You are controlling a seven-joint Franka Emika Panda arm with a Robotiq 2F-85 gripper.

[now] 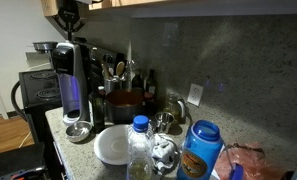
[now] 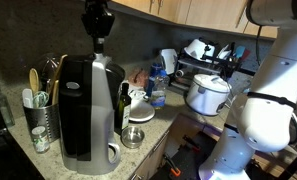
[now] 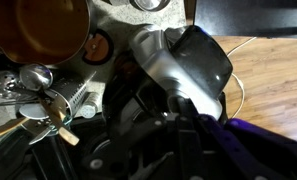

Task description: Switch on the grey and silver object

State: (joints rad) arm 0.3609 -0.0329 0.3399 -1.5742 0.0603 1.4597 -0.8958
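Observation:
The grey and silver object [image 1: 70, 85] is a tall narrow dark-grey machine with a bluish glowing middle and a round silver base, standing at the counter's end. It fills the foreground in an exterior view [image 2: 88, 110]. My gripper [image 2: 96, 42] hangs straight above its top, fingers pointing down and drawn together, holding nothing, the tips touching the machine; it also shows in an exterior view [image 1: 68, 25]. In the wrist view the machine's silver and dark head [image 3: 183, 65] lies just beyond my dark fingers [image 3: 173, 140].
A red pot [image 1: 123, 100] and a utensil holder [image 2: 38, 115] stand behind the machine. A white bowl [image 1: 113, 145], bottles [image 1: 138, 140] and a blue bottle [image 1: 200, 150] sit beside it. A white cooker [image 2: 206, 95] and a cabinet overhead [image 1: 188, 5].

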